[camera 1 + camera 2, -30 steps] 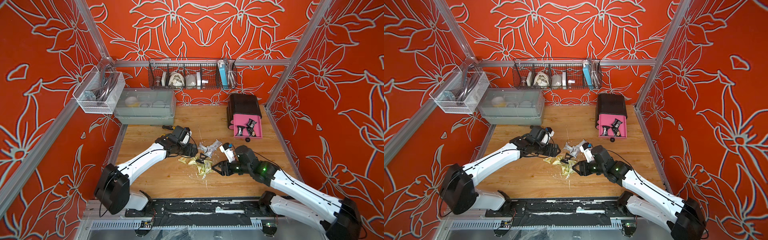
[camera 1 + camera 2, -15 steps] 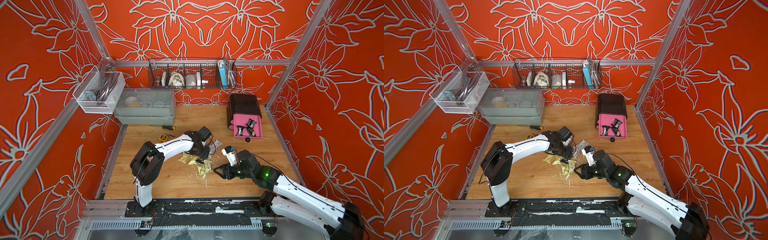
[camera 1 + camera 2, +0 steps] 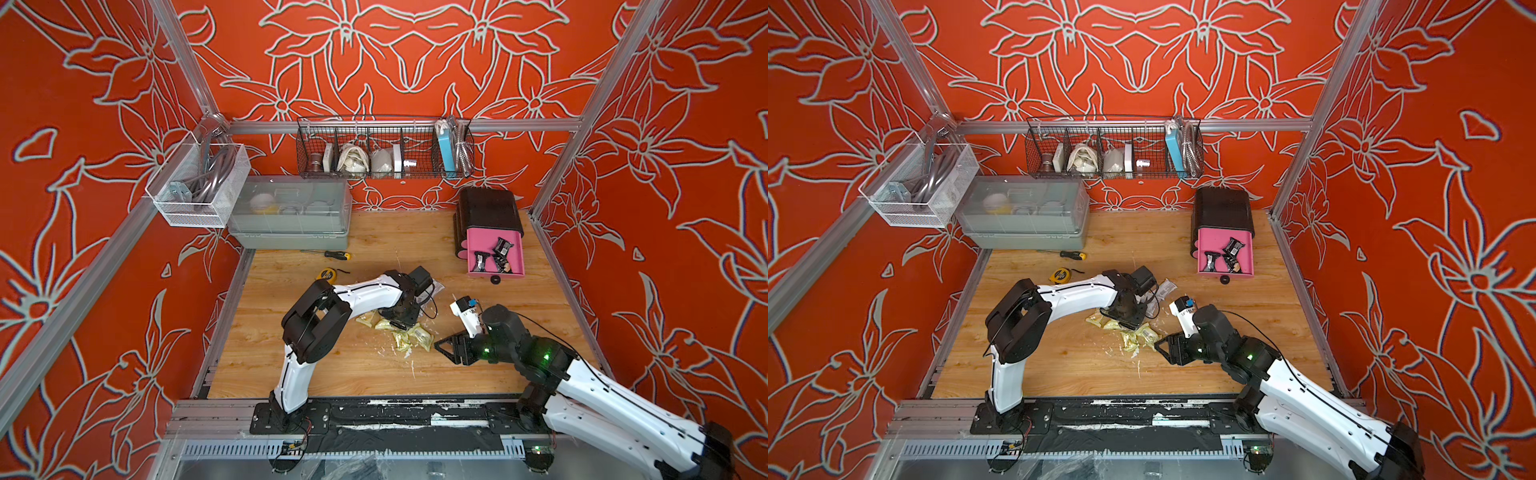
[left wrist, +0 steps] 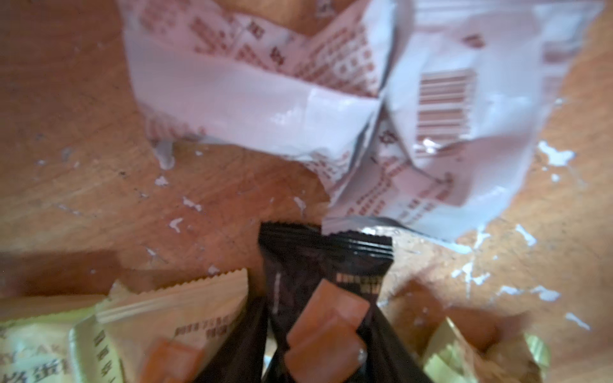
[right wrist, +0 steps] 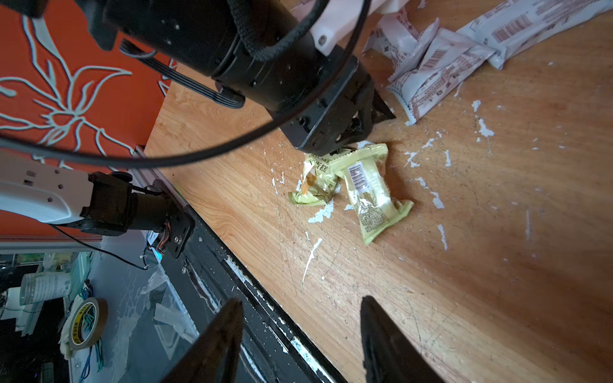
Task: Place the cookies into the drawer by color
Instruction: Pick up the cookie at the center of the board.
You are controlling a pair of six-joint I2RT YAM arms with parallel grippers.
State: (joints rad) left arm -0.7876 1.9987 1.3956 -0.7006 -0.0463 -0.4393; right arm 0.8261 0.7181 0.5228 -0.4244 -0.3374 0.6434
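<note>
Black packet (image 4: 328, 265) is lying mid-pile on the table (image 3: 353, 374), with white packets (image 4: 248, 99) just beyond it and yellow-green packets (image 5: 368, 195) touching alongside. Your left gripper (image 3: 402, 319) is sitting down on it, fingers narrow, black tips on either side of the wrapper. It's still closing, but I can't tell if it's gripping yet.

You're wanting a straight lift before any sideways travel. The wrapper looks slick and crinkly, so it's probably slipping if you're swinging early. Be checking that no yellow-green one is riding up with it.

The target looks like the open pink drawer (image 3: 482, 240) of the black chest (image 3: 486, 208), well apart at the back, already holding black packets (image 3: 502, 247). Be releasing low, inside the walls.

Right gripper (image 5: 300, 300) is hovering empty near the yellow-green packets, fingers wide. Be holding it clear of the left arm's path.
</note>
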